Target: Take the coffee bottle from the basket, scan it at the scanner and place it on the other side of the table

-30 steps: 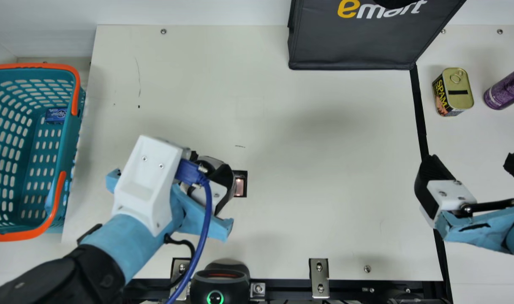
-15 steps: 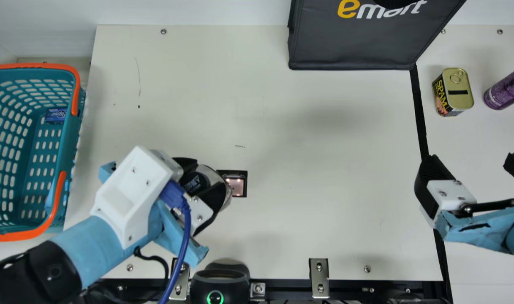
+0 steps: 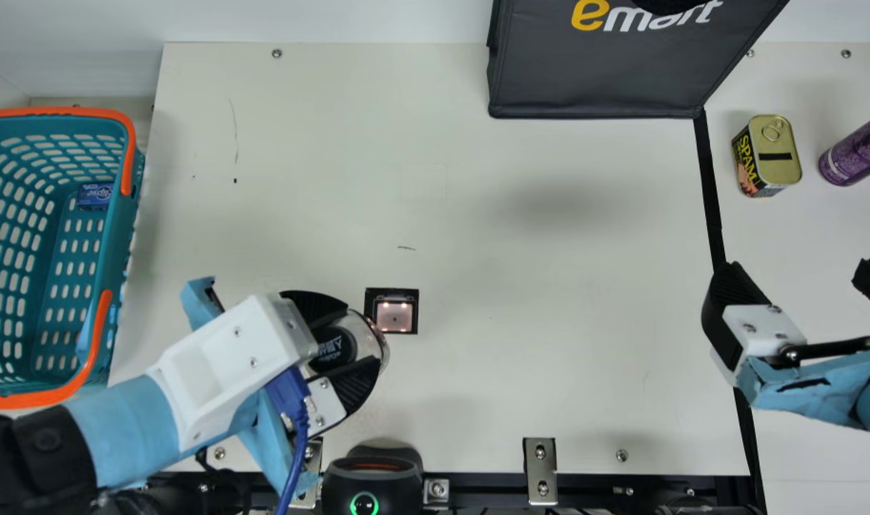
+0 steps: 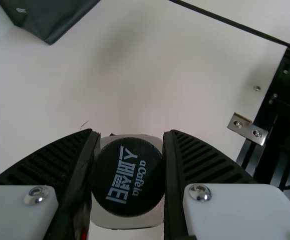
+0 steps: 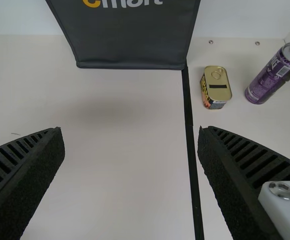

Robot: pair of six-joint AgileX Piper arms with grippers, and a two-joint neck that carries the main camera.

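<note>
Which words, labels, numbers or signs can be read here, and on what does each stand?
"emart": on the dark bag.
"SPAM": on the tin.
"스페셜티": on the black cap of the coffee bottle.
"aCaféla": on the same cap.
"...lipse": on the blue box in the basket; the start is unclear.
The purple can has print too small to read surely.

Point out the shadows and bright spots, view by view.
Main view: a soft shadow on the table, small bright points in the square panel; left wrist view: glints on the silver screws; right wrist view: a faint shadow on the table near the black bag.
</note>
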